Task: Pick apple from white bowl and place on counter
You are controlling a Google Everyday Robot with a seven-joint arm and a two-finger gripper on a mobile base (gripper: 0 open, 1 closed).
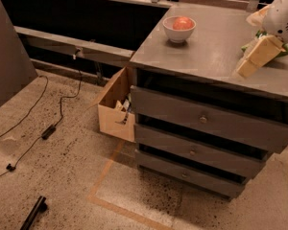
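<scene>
1. In the camera view, the apple (183, 23) was seen sitting in the white bowl (175, 34), which stood near the far left corner of the counter (206, 54).
2. The gripper (250, 64) was seen at the right edge of the counter, held low over the top and well apart from the bowl. Nothing was seen in its grasp, and it was fully open.
3. A green and white snack bag (248, 44) was partly hidden behind the gripper, and a cardboard box (114, 113) stood on the floor just beside the cabinet.
4. The apple was judged firm, smooth-skinned and fairly light. A slippery surface was expected, so a grip across its widest part was thought best.
5. Only the upper part of the fruit showed above the rim, so a hold from above, straddling the top of the apple inside the rim, was judged necessary.
6. The bowl was judged glossy, rigid and breakable, and light enough on its narrow foot to be nudged or tipped if its rim were struck.
</scene>
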